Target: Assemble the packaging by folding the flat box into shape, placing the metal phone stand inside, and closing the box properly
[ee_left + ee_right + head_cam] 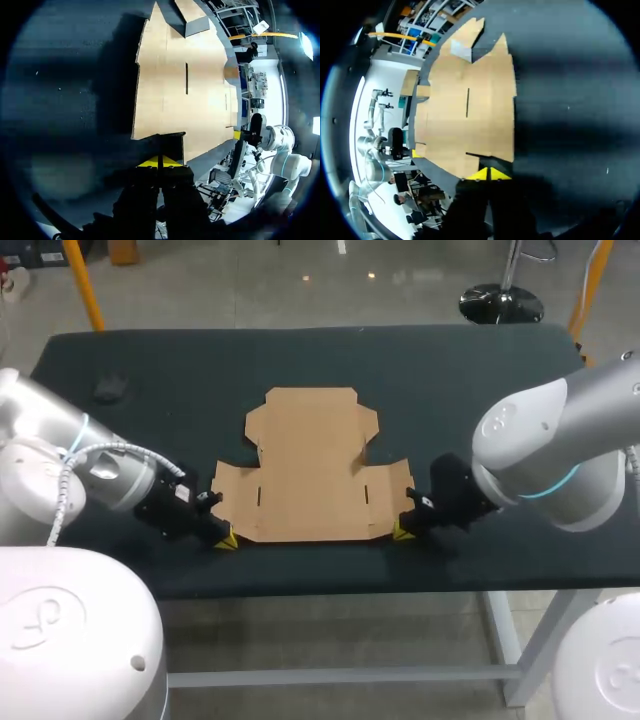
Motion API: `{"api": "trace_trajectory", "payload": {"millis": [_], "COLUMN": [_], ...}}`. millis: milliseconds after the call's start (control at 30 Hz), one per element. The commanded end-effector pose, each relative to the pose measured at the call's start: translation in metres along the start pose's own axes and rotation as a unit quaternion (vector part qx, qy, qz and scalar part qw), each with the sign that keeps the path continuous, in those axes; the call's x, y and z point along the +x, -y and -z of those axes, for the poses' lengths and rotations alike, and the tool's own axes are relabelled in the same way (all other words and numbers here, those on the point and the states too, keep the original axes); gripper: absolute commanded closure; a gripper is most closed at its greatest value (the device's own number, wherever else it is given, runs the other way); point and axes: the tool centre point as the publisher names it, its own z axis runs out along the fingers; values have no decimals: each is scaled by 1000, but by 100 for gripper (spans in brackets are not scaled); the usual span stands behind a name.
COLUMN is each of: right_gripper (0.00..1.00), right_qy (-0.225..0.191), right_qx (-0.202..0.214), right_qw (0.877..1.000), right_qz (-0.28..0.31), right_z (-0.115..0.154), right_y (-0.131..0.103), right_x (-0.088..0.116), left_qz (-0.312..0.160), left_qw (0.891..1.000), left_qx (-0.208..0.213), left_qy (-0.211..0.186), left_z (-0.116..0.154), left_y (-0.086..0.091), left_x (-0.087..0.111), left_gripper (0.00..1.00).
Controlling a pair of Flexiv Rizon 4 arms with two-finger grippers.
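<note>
- The flat box (312,465) lies unfolded on the middle of the table (480,370).
- The left gripper (225,538) is at 7 o'clock from the box, at its near corner, with both yellow tips closed together.
- The right gripper (402,531) is at 5 o'clock, also closed, at the other near corner.
- A small dark object (110,387) lies at 10 o'clock, well apart.

The box (310,465) lies flat mid-counter (480,370), nearer the front edge. The left end effector (226,539) is at its front-left corner, the right end effector (402,532) at its front-right. A small object (110,388) sits near the back-left corner.
</note>
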Motion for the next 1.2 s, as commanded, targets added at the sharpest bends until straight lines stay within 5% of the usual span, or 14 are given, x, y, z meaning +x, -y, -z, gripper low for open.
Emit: {"api": "trace_trajectory", "payload": {"millis": [33, 1200], "right_gripper": [100, 100], "right_qy": [-2, 9], "right_qx": [3, 17], "right_qw": [1000, 1000], "right_qz": [1, 25], "right_z": [1, -4], "right_y": [-2, -13], "right_x": [0, 16], "left_qz": [0, -19], "left_qw": [1000, 999], "left_qx": [-4, -17], "left_qy": [6, 38], "left_z": [-2, -2], "left_y": [2, 6], "left_x": [2, 15], "left_gripper": [100, 100]}}
